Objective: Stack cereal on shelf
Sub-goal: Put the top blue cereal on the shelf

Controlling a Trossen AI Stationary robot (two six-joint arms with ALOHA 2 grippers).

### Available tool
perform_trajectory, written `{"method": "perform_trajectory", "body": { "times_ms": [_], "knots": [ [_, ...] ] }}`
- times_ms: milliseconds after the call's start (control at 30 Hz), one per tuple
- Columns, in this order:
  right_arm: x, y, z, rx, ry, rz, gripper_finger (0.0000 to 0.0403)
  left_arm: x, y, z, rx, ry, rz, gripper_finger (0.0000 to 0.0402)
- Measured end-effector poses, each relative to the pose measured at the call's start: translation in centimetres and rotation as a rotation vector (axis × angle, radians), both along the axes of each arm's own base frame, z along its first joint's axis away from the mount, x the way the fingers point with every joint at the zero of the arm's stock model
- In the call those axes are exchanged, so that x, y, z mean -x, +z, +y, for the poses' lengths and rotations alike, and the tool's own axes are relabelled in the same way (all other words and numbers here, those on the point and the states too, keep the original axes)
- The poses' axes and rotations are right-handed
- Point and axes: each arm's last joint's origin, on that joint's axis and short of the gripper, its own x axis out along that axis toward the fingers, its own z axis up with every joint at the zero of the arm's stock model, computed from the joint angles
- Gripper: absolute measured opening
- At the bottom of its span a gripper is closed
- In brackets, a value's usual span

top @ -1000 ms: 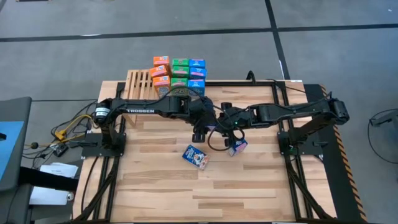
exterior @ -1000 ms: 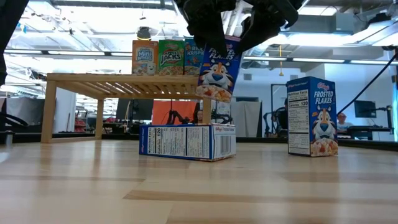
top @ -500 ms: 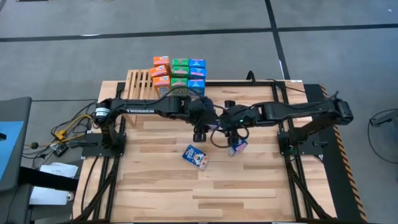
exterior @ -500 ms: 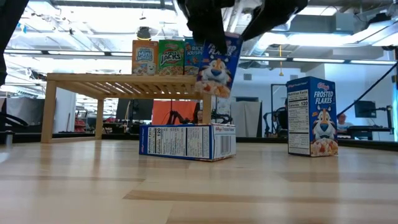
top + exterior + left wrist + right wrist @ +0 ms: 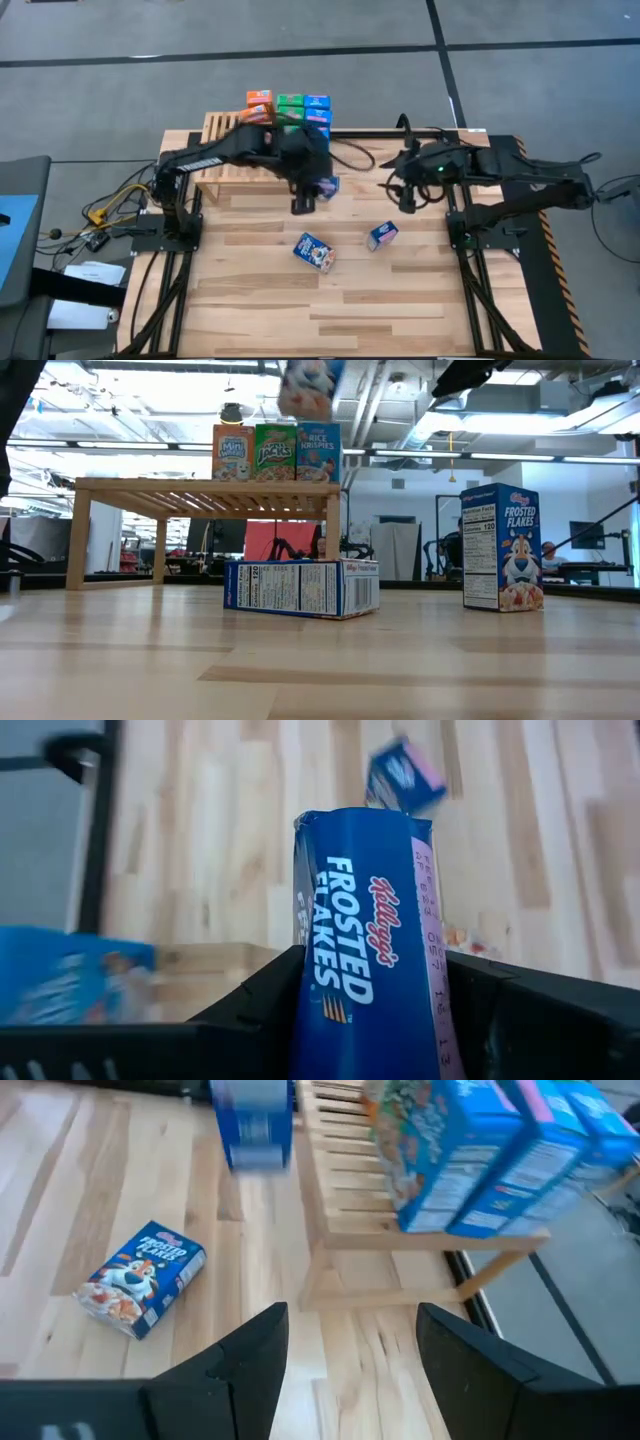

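1. High view: your left gripper [image 5: 318, 188] sits just off the shelf [image 5: 226, 131], at its right end, pinching a blue Frosted Flakes box [image 5: 326, 184]. Shelf is light wood w/ parallel slats; bare slats on its left part, and the stacked cereal [image 5: 289, 112] (orange, green, blue rows) fills the rest. Right gripper [image 5: 406, 196] hangs over the table [image 5: 400, 300] to the right, well apart from the shelf, nothing in it. Two more blue boxes on the planks: lying box [image 5: 314, 251] mid-table, standing box [image 5: 382, 235] to its right. Bare planks all around those two. Cables trail near the right arm.

2. Low view: shelf stands on short legs w/ open gap underneath. Three boxes upright on its right end, fronts facing you. Held box is blurred, up above them. Lying box rests on its side in front of the shelf's right leg; standing box is upright, off to the right, apart from both.

3. Left wrist view: fingers [image 5: 250, 1010] clamp the held box on both sides, cardboard, glossy print. Another blue box shows beyond on the planks.

4. Right wrist view: fingers [image 5: 255, 1355] spread, gap is empty. Shelf corner w/ blue boxes ahead, lying box on planks beside it.
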Motion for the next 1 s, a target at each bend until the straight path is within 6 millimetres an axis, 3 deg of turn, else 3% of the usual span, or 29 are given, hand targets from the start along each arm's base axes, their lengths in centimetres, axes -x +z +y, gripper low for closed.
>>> {"method": "perform_trajectory", "body": {
  "times_ms": [67, 233, 500, 700, 1000],
  "knots": [
    [0.5, 0.2, -0.2, -0.01, -0.017, -0.013, 0.0245, 1.3, 1.8, 0.0, 0.001, 0.018, -0.015, 0.0151],
    [0.6, 0.3, -0.6, -0.016, -0.043, -0.019, 0.0245, 5.4, 4.3, 0.4, -0.109, 0.162, -0.058, 0.0151],
    [-1.2, -0.8, -1.2, -0.015, -0.057, 0.031, 0.0245, 13.4, 8.7, 2.1, -0.314, 0.512, -0.196, 0.0151],
    [-3.1, -2.0, -1.7, -0.021, -0.065, 0.068, 0.0244, 17.3, 9.3, 4.2, -0.488, 0.682, -0.091, 0.0151],
    [-3.7, -2.0, -2.0, 0.001, -0.058, 0.051, 0.0244, 21.7, 9.7, 7.2, -0.417, 0.756, -0.025, 0.0151]
  ]
}}
